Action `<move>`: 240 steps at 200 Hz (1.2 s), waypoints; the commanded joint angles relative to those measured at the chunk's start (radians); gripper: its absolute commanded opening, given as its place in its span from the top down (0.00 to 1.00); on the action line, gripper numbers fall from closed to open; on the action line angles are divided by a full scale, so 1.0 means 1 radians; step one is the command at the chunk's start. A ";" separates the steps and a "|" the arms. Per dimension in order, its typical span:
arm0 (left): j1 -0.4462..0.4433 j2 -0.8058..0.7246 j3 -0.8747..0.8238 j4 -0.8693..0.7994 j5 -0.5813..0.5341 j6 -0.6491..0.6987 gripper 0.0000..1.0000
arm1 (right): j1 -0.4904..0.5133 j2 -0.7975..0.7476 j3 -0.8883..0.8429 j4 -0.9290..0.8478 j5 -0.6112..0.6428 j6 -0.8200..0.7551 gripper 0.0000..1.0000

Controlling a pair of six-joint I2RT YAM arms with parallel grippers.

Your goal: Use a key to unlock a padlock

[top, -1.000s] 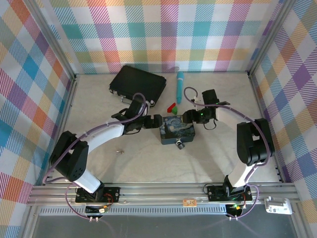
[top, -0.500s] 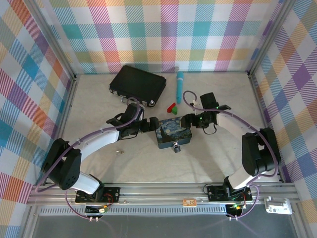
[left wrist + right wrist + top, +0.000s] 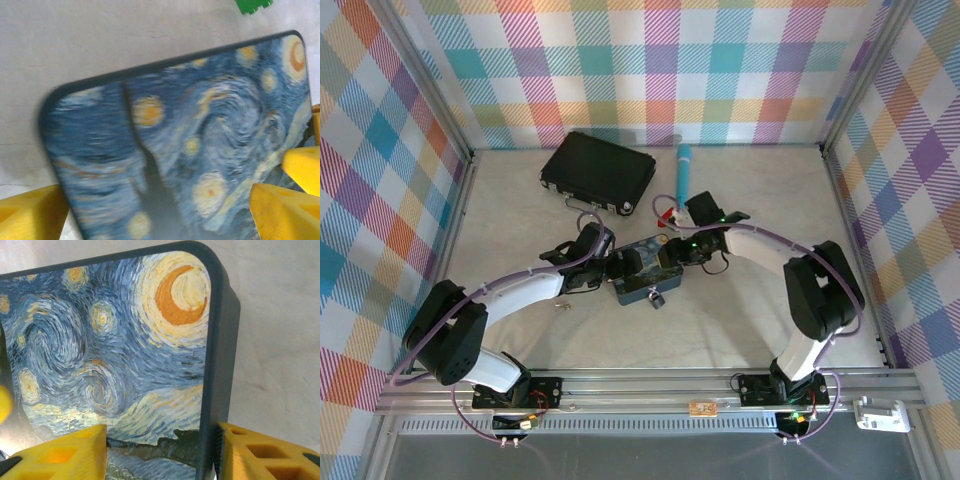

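padlock at box near edge, body end nearward; left claw, right claw spread astride box.

I see a starry-night box lying askew on the pale surface. Its lid is blue swirls with yellow stars and an orange crescent moon near one rounded corner, and its walls are dark. Beyond the box and to its left, well apart, lies a black case. Straight beyond the box lies a teal stick. A small red block sits near the box's far edge, and a green block sits off one corner. Plaid walls stand behind.
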 commanded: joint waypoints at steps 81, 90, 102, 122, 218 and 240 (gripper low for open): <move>0.147 0.053 0.055 0.066 -0.076 0.034 0.06 | 0.061 0.308 0.378 -0.015 0.102 0.072 0.50; 0.159 0.062 0.066 0.062 -0.079 0.039 0.05 | 0.062 0.339 0.433 -0.045 0.111 0.063 0.49; 0.178 0.063 0.073 0.047 -0.085 0.041 0.04 | 0.061 0.358 0.479 -0.071 0.132 0.054 0.47; 0.214 0.032 0.068 -0.002 -0.098 0.056 0.01 | 0.061 0.342 0.503 -0.091 0.166 0.038 0.35; 0.292 -0.284 -0.038 -0.488 -0.200 0.133 0.00 | 0.058 0.019 0.253 -0.093 0.262 0.026 0.19; 0.292 -0.284 -0.100 -0.459 -0.194 0.093 0.04 | 0.058 -0.054 0.167 -0.093 0.286 0.027 0.18</move>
